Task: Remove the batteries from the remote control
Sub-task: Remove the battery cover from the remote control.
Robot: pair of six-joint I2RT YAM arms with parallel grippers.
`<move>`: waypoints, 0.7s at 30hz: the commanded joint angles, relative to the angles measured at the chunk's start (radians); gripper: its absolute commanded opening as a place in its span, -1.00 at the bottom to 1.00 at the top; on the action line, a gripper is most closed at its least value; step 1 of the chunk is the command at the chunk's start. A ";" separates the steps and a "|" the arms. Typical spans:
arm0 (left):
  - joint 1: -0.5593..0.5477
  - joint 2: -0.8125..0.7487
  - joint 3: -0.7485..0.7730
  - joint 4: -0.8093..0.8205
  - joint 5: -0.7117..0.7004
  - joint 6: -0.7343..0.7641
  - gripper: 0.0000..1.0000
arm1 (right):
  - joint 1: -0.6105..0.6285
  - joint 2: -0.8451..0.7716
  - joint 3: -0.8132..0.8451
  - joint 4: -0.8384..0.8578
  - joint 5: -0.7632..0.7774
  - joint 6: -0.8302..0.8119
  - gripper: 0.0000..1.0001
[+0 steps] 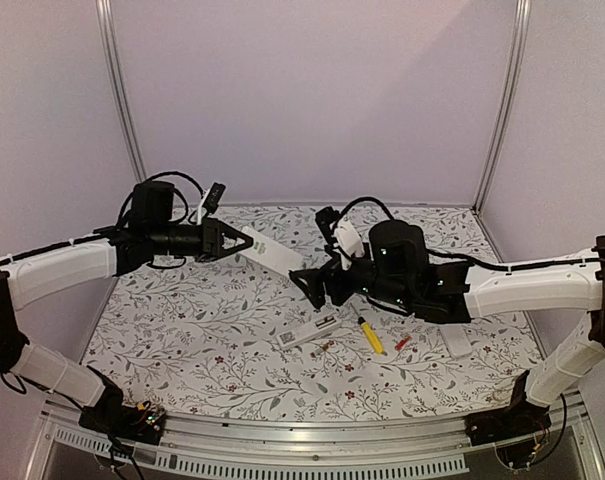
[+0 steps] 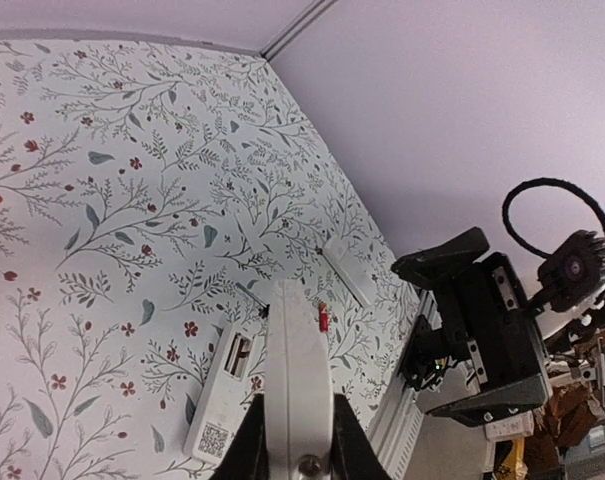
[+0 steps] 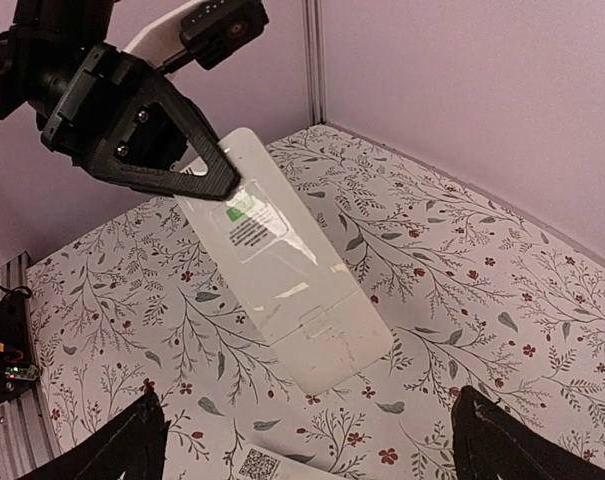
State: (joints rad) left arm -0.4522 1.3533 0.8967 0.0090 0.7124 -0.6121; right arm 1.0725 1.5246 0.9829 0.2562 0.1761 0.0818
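Item: batteries. One red-orange cell lies loose on the floral worktop, just right of the yellow-handled tool. Any others are presumably behind the shut back cover of the raised white remote.

Grip: the left gripper is clamped on that remote's end. The right gripper is spread wide and empty, near its free end.

Also: a second remote on the worktop, compartment open (contents unclear).

Handling: cells are likely light, rigid, smooth and prone to roll; pinch across the barrel.
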 commanded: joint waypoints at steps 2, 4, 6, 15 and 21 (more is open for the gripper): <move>0.034 -0.064 0.031 0.069 -0.024 0.117 -1.00 | -0.027 -0.049 0.027 0.007 -0.046 0.170 0.98; 0.050 -0.078 0.026 0.091 0.011 0.091 -1.00 | -0.052 -0.061 0.031 -0.003 -0.075 0.218 0.98; 0.059 -0.095 0.035 0.094 0.023 0.090 -1.00 | -0.075 -0.078 0.031 -0.012 -0.103 0.268 0.98; 0.060 -0.092 0.113 0.025 0.055 0.148 -1.00 | -0.147 -0.148 0.083 -0.064 -0.210 0.389 0.98; 0.058 -0.141 0.038 0.105 0.104 0.180 -1.00 | -0.171 -0.193 0.029 -0.081 -0.219 0.400 0.98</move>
State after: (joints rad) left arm -0.4004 1.2564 0.9745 0.0547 0.7654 -0.4778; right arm 0.9207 1.3712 1.0409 0.2173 -0.0105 0.4500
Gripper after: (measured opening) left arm 0.132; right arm 0.989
